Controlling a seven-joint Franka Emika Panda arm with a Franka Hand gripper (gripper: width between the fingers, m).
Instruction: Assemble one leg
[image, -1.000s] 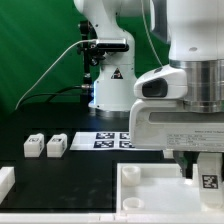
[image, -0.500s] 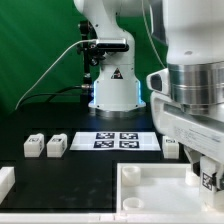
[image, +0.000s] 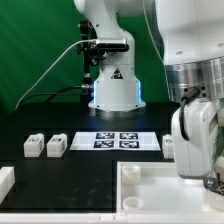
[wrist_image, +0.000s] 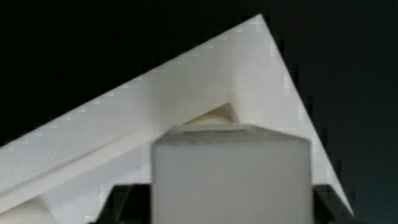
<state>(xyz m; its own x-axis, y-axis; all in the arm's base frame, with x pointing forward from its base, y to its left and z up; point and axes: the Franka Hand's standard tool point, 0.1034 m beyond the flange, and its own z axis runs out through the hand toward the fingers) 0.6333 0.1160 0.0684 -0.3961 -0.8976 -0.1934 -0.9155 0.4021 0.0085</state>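
Claw: our gripper (image: 205, 176) pinches the leg (wrist_image: 228, 170) between its dark fingers (wrist_image: 121, 207), jaws pressed against the peg's sides.
Leg position: upright, right at the inner corner of the tray-like part (wrist_image: 196, 95).
Change: over the last second the wrist has swung round above that corner and its body now faces another way.
Meaning: we judge the leg is being twisted into the corner.
Doubt: the seating is hidden under the peg, so possibly it is not yet home.
Elsewhere: loose legs (image: 55, 145) and the marker board (image: 115, 140) are unmoved.
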